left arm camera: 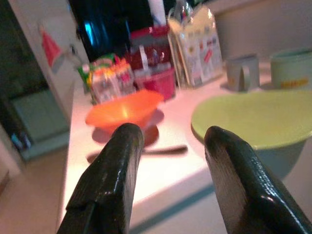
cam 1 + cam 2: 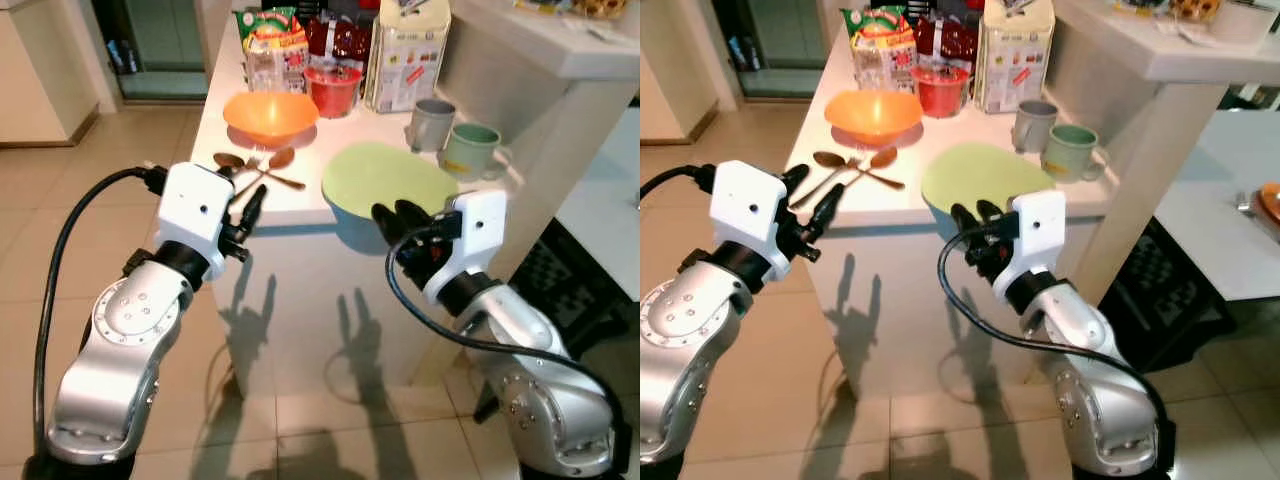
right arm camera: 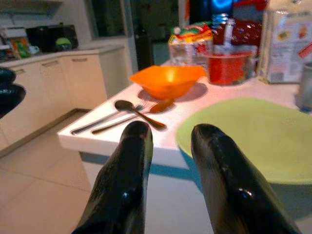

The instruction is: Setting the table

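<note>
Plate [image 2: 385,175] edge behind right gripper [image 2: 397,216]

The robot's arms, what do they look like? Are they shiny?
Yes. Both arms are shiny rounded silver metal with little screws. Each wrist has a white boxy block, and a black cable loops out from it. The left gripper and the right gripper each have two long, glossy black fingers with rounded tips.

We see two silver arms with round screwed joints and white wrist boxes. Black cables loop to each black-fingered end effector: left end effector [image 2: 250,212], right end effector [image 2: 397,220].
</note>
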Robot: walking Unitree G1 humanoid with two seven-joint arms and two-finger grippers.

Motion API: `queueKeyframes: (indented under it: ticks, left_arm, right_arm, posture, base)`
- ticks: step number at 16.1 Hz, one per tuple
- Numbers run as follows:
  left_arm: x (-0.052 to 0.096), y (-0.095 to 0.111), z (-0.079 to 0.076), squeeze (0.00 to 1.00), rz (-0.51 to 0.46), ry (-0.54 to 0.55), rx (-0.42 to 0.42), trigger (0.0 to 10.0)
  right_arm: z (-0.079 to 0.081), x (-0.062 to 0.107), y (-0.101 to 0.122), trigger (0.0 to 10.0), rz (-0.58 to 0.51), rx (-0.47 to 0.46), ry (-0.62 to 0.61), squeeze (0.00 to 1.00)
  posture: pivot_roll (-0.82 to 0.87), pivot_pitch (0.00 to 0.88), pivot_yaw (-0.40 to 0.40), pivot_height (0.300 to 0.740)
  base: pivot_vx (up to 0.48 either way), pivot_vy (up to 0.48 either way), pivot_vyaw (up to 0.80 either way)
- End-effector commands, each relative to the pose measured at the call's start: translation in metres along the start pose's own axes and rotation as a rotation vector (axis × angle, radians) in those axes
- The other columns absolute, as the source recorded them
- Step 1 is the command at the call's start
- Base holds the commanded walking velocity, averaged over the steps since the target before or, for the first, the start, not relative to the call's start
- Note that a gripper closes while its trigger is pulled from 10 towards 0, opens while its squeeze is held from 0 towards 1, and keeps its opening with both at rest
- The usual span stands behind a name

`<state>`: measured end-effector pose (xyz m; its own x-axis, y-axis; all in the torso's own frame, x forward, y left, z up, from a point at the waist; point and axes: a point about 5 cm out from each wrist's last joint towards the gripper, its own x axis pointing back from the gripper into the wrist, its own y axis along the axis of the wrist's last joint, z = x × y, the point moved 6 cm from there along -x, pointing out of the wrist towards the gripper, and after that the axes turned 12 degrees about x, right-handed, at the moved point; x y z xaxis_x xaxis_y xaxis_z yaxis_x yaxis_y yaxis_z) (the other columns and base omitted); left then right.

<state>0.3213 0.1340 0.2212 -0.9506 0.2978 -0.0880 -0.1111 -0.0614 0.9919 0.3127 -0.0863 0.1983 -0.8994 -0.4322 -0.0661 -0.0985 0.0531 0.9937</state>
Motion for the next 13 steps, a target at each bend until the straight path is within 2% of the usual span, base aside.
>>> queueKeyframes:
  ticks: [1, 4, 13]
  left_arm:
    - [-0.002, 0.002, 0.005, 0.00, -0.009, 0.032, -0.013, 10.0]
    - [-0.003, -0.003, 0.008, 0.00, -0.003, 0.049, -0.056, 10.0]
    - [-0.004, -0.006, -0.005, 0.00, 0.000, -0.008, -0.041, 10.0]
  right_arm:
    - [-0.009, 0.000, -0.001, 10.0, 0.018, 0.033, -0.029, 0.00]
    - [-0.012, -0.003, -0.004, 10.0, 0.042, 0.083, -0.031, 0.00]
    - [-0.026, -0.004, -0.008, 10.0, 0.062, 0.116, -0.078, 0.00]
  posture:
    - [-0.01, 0.000, -0.002, 0.740]
    - [-0.01, 0.000, -0.006, 0.740]
    - [-0.01, 0.000, -0.007, 0.740]
  base:
    - [0.000, 0.000, 0.00]
    - [0.085, 0.000, 0.64]
    - [0.317, 0.000, 0.76]
